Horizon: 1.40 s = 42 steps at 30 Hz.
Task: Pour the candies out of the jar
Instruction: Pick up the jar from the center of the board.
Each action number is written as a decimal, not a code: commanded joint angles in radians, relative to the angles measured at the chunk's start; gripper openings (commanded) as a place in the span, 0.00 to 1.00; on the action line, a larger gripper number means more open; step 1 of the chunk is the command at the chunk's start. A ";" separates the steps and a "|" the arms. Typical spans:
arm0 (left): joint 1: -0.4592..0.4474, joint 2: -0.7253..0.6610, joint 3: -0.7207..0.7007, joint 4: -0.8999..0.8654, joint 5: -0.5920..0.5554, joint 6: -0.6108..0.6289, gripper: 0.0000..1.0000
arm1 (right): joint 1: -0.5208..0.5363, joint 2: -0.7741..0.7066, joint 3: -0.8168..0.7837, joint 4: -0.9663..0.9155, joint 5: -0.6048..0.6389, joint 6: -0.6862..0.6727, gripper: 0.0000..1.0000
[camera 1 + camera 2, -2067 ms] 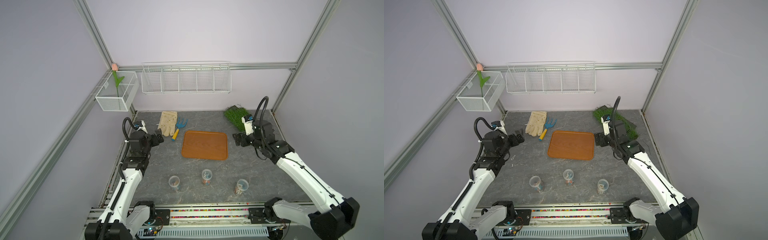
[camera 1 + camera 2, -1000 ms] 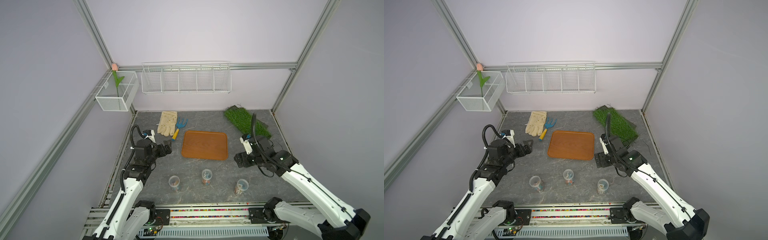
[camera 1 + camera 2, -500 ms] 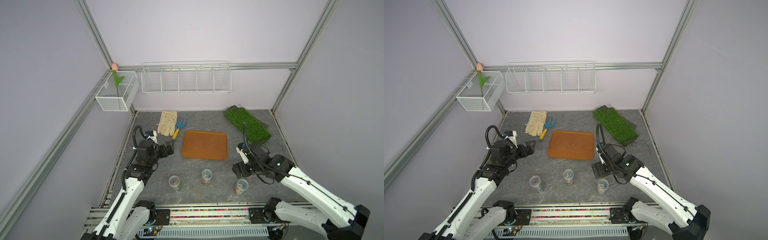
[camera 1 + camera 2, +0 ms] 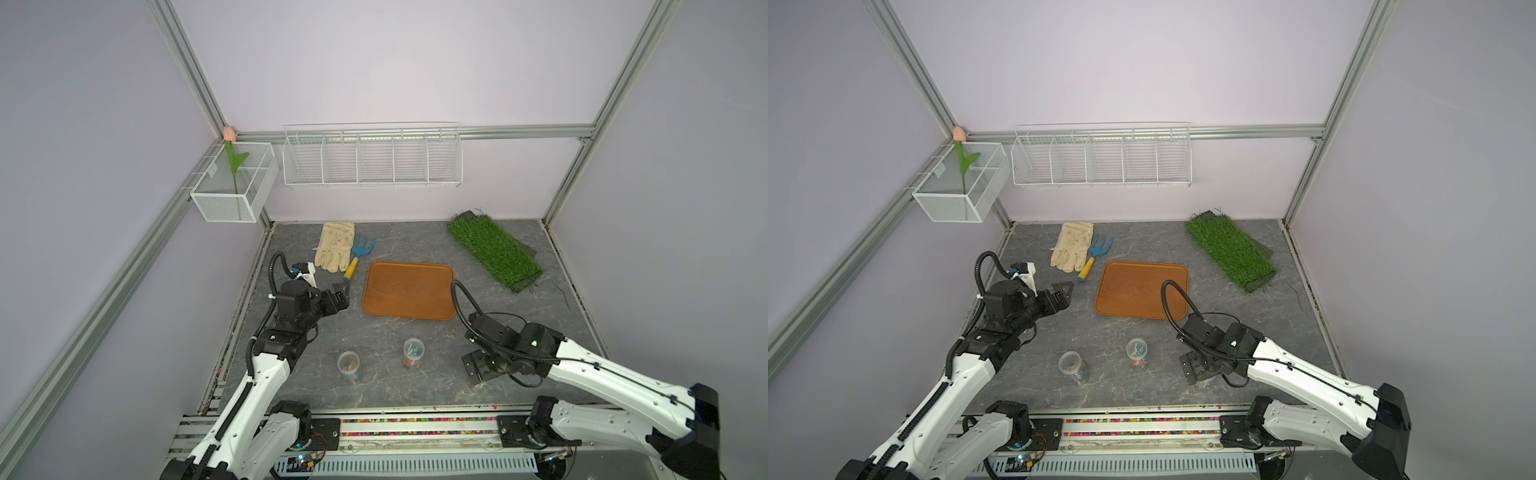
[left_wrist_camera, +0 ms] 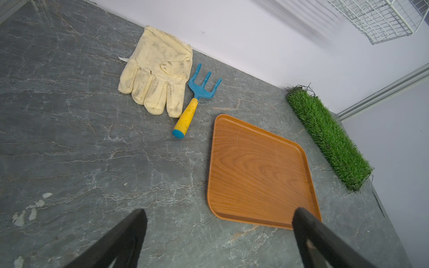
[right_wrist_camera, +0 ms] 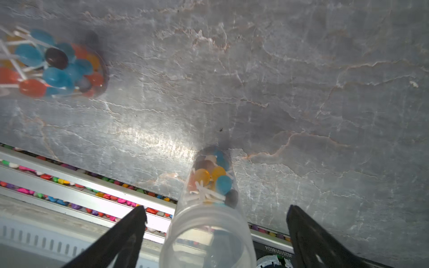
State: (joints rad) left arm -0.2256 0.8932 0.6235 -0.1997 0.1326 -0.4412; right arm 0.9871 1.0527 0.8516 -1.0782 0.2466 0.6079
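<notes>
Robot lab test cell, not a home or shop. I see aluminium profile posts framing plain lilac panel walls around a grey stone-look worktop. Two white arms are mounted on a rail along its front edge. Staged props lie towards the far edge: glove, hand rake, turf strip.

Tray sits mid-worktop, glove behind it to the left, hand rake lying just beside the glove's right edge, and the grass mat away at the back right. Up front, in a row before the tray: left jar, middle jar, and the right jar standing between the fingers of the right gripper, touching neither, with candies in all three.
</notes>
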 commanded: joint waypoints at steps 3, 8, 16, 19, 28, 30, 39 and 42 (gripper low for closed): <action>-0.007 -0.003 -0.007 0.014 0.007 -0.012 0.99 | 0.018 -0.005 -0.029 -0.026 0.016 0.063 0.85; -0.008 0.001 -0.005 0.019 0.011 -0.012 0.99 | 0.018 -0.019 -0.034 -0.026 0.017 0.065 0.70; -0.008 -0.001 -0.003 0.011 0.009 -0.008 0.99 | 0.018 -0.020 -0.023 -0.019 0.007 0.048 0.52; -0.007 -0.004 0.000 0.007 0.007 -0.003 0.99 | 0.017 -0.019 -0.006 -0.015 0.010 0.027 0.50; -0.007 0.011 0.042 -0.005 0.024 0.046 0.99 | -0.120 0.014 0.146 0.050 -0.048 -0.170 0.42; -0.008 0.022 0.063 -0.016 0.020 0.077 0.99 | -0.191 0.041 0.213 0.078 -0.098 -0.248 0.41; -0.067 0.060 0.231 -0.076 0.122 0.275 0.99 | -0.382 0.295 0.636 0.103 -0.380 -0.500 0.39; -0.190 0.050 0.257 -0.083 0.107 0.418 0.99 | -0.403 0.351 0.735 0.093 -0.475 -0.534 0.39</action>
State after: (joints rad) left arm -0.3443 0.9527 0.8471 -0.2592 0.2100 -0.1833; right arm 0.5999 1.3788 1.5227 -0.9840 -0.0822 0.1642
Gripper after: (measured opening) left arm 0.993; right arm 0.567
